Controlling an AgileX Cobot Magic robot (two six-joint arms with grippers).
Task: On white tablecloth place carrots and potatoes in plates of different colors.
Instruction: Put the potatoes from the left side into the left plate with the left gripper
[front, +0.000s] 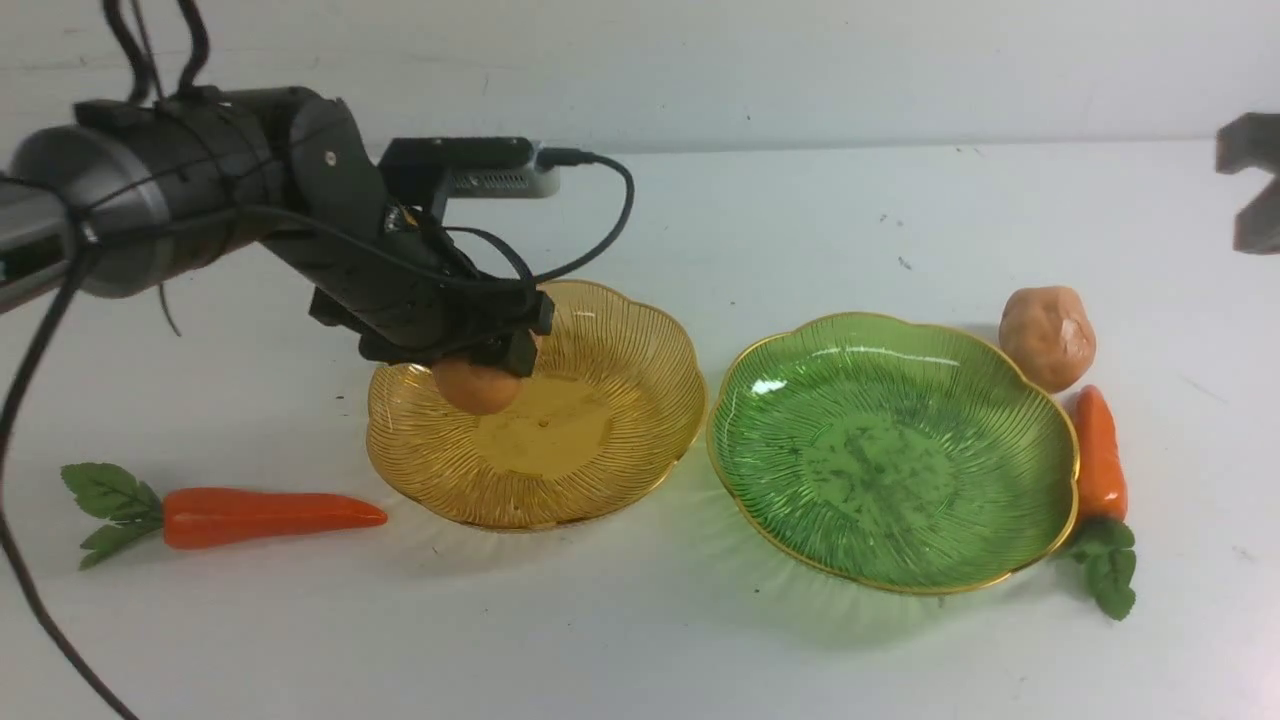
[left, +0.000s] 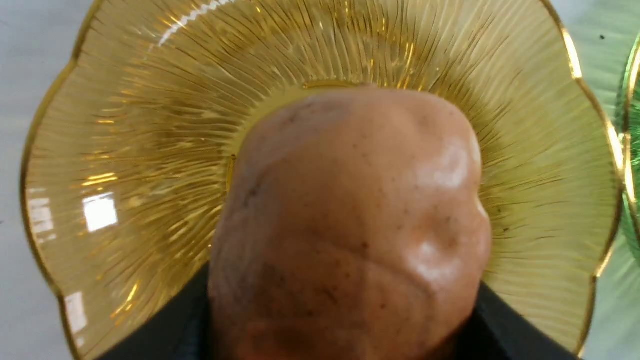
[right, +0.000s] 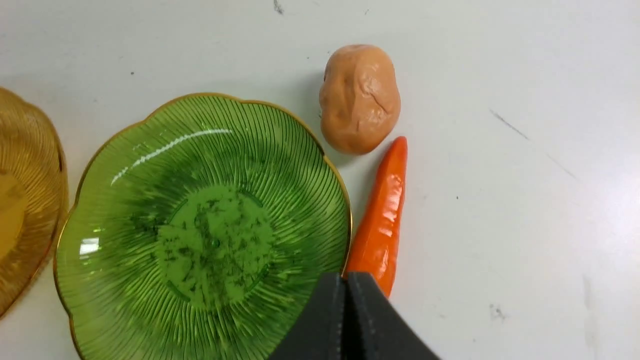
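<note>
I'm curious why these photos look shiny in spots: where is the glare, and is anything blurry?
Left wrist view: window-like white reflections on the amber plate; the potato sits so close it looks soft, with pale sheen patches. Right wrist view: a white streak of glare across the green plate. Front view: the tablecloth washes out at the near right corner.

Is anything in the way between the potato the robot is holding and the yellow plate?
No, nothing I can see. The left gripper holds the potato right over the yellow plate, and the plate is bare underneath it.
</note>
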